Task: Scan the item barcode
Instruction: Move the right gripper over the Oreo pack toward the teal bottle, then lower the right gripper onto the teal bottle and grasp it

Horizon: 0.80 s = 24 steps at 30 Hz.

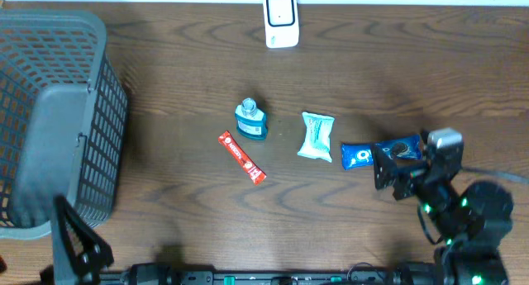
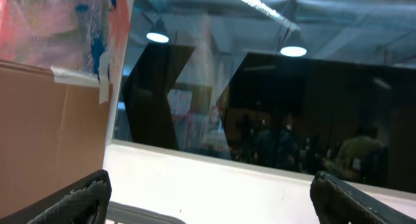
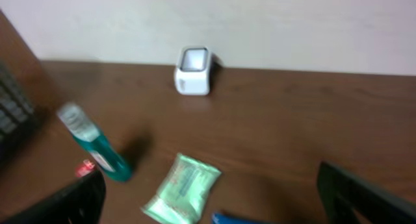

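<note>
Lying flat on the dark wooden table [image 1: 165,70], the blue packet [image 1: 359,155] sits right of centre, at the right end of a loose row of small goods. Its right end runs under the right gripper [image 1: 390,165], which reaches in from the lower right corner. That gripper's fingers are spread wide and released, grasping nothing. In the right wrist view only a sliver of the packet shows at the bottom edge, between the two dark fingertips [image 3: 71,198]. No finger touches the packet.

Just left of the packet lies a pale green wipes pack [image 1: 316,136], close beside it but apart. Further left a teal bottle [image 1: 250,120] with a clear cap stands on the table, and a slim red tube [image 1: 241,157] lies slanted just below it, near but not touching.

At the far edge of the table, well apart from the row, the white scanner [image 1: 281,21] stands upright with its window facing the goods.

A grey mesh basket [image 1: 107,128] occupies the left side of the table.

The left gripper [image 2: 209,185] is at the lower left, tilted upward toward a dark window [image 2: 292,120], and its fingers also stand wide apart and released, with nothing between them.
</note>
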Available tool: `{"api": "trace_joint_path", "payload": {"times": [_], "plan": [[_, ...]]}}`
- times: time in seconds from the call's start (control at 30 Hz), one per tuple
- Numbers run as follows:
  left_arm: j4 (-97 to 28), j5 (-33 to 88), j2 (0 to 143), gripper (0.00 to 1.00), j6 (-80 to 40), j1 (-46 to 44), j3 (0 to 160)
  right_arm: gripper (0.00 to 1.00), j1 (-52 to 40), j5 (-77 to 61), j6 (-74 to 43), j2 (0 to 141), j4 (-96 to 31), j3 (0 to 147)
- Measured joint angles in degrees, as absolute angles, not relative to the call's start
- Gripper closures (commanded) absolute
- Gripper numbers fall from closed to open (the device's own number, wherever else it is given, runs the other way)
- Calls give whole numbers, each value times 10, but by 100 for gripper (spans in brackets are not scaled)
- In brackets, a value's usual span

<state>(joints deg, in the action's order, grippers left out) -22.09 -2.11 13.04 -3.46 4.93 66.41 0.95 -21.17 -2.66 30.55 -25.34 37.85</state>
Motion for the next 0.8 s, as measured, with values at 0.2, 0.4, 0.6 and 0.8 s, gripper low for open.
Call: {"api": "trace_joint_path", "payload": {"times": [0.2, 0.4, 0.6, 0.8], "plan": [[-147, -10, 93, 2, -45, 56, 648, 1, -19, -236, -25, 457, -373, 569], [-94, -21, 93, 2, -45, 56, 648, 1, -27, -255, -16, 510, -394, 614], [-162, -50, 91, 2, -45, 56, 649, 1, -70, -280, 32, 579, -393, 615], [-227, -64, 68, 2, -45, 56, 632, 1, -157, -271, 68, 695, -426, 662]]}}
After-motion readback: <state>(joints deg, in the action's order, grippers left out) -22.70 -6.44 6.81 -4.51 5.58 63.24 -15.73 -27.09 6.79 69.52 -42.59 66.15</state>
